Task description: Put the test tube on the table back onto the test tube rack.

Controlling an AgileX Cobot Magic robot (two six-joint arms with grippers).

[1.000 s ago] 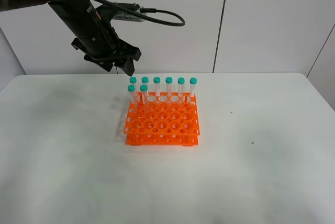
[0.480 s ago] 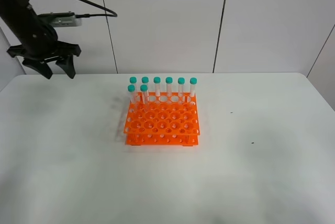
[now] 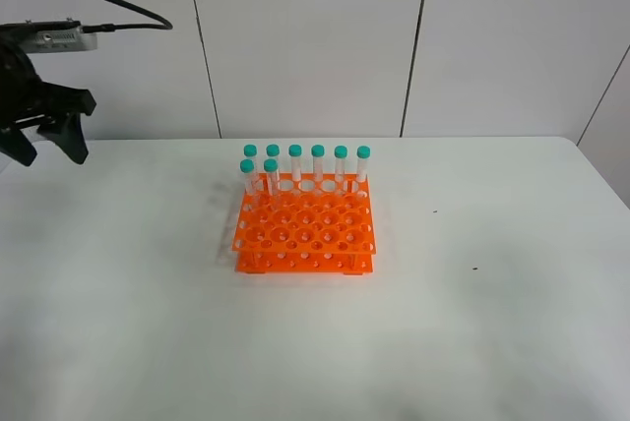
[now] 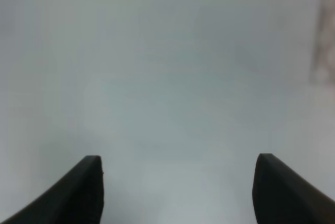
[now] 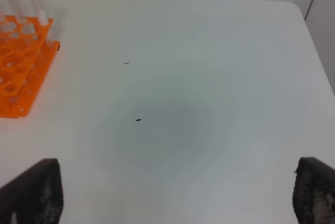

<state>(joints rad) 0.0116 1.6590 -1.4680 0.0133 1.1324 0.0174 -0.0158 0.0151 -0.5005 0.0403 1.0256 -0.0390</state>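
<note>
The orange test tube rack (image 3: 305,236) stands mid-table on the white table (image 3: 472,323). Several teal-capped test tubes (image 3: 295,162) stand upright in its back rows. No tube lies on the table in any view. My left gripper (image 3: 51,155) is open and empty, raised at the far left edge, well away from the rack. In the left wrist view the left gripper (image 4: 178,158) shows two spread black fingers (image 4: 78,192) over blurred white surface. My right gripper (image 5: 178,161) is open and empty over bare table, right of the rack (image 5: 18,72); two capped tubes (image 5: 36,1) show there.
White wall panels (image 3: 305,37) rise behind the table's far edge. A black cable (image 3: 118,3) trails from the left arm. Small dark specks (image 5: 138,120) mark the table to the right of the rack.
My left arm has swung from just behind the rack's back-left corner out to the far left edge of the exterior view, gripper open throughout. The rack and tubes have not moved.
</note>
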